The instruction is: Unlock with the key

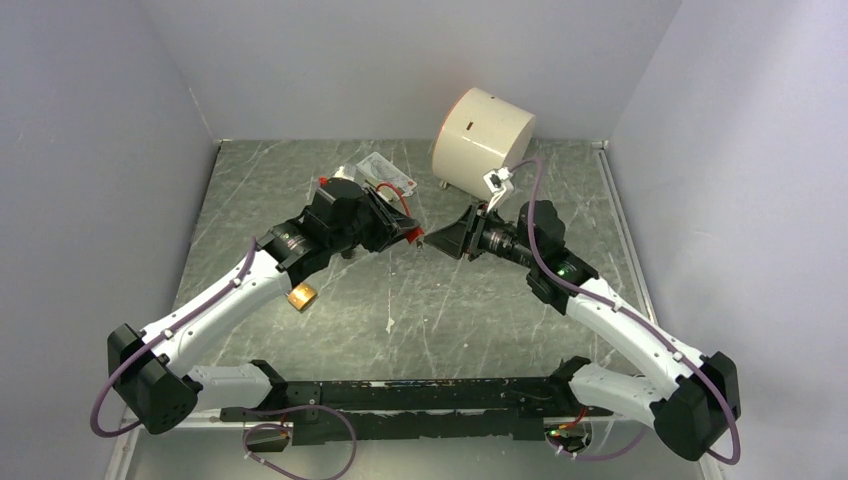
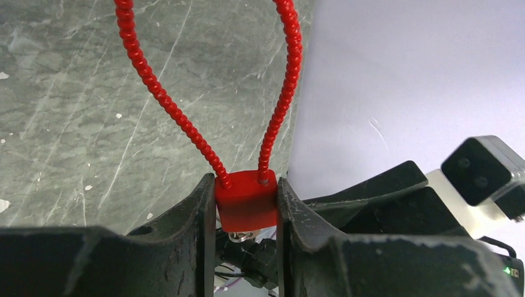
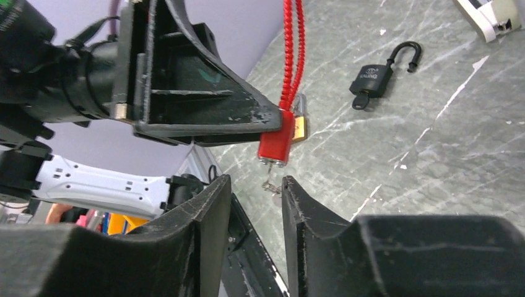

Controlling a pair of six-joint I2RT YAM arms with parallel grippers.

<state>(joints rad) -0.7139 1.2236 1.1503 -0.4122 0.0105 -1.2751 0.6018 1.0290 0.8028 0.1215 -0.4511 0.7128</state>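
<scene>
A red padlock (image 2: 246, 207) with a long red cable shackle (image 2: 155, 93) is clamped between my left gripper's (image 2: 246, 185) fingers, held above the table. A small silver key (image 2: 242, 236) sticks out of its underside. In the right wrist view the red padlock (image 3: 275, 143) hangs in front of my right gripper (image 3: 255, 182), and the key (image 3: 270, 185) dangles just beyond the fingertips, close to the right finger. My right gripper is open and empty. In the top view both grippers meet tip to tip, left (image 1: 405, 235) and right (image 1: 434, 241).
An open black padlock (image 3: 371, 79) with a key in it lies on the marble table (image 3: 433, 136). A brass padlock (image 1: 302, 297) lies under the left arm. A white cylinder (image 1: 485, 140) and a clear bag (image 1: 385, 175) stand at the back.
</scene>
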